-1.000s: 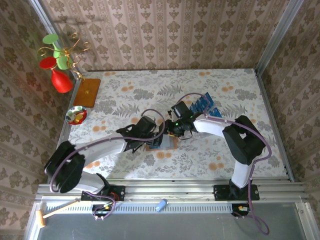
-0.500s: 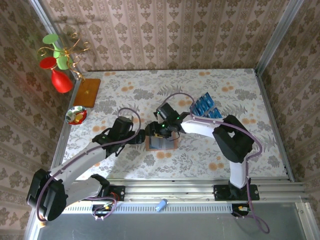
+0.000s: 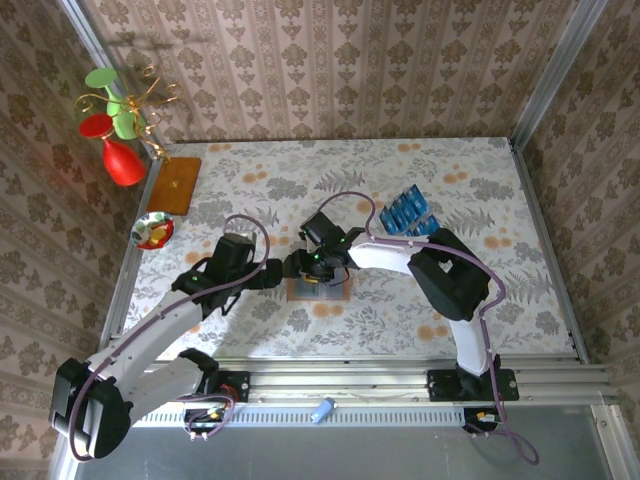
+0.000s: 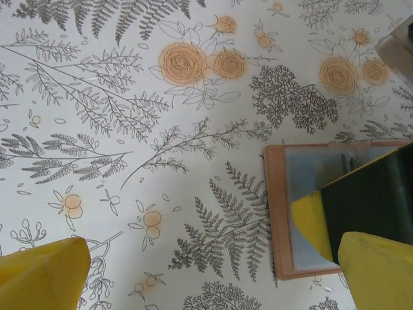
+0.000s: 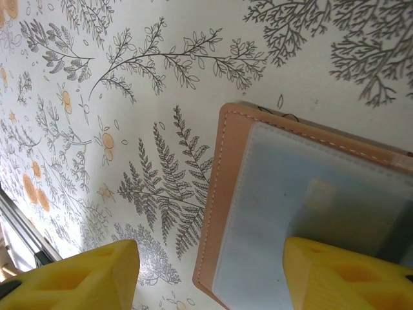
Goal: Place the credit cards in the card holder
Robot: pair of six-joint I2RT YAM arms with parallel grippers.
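Right gripper [image 5: 206, 274] jaws apart, empty, above open card holder [image 5: 310, 187] at centre of table [image 3: 480, 180]. Left gripper [image 4: 210, 268] spread wide, empty, just left of holder. Credit cards [image 3: 408, 214] toward far-right corner; right arm nearer.

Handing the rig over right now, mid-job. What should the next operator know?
Left hand: open, empty, raised over the table beside the card holder.
Right hand: open, holding nothing, one finger over the holder's clear inner pocket.
Card holder: lies open and flat, mid-table.
Credit cards: blue stack at the far right, apart from both hands.
Done: holder is open. I cannot tell whether any card is inside.
Left: fetch the cards and slide them in.
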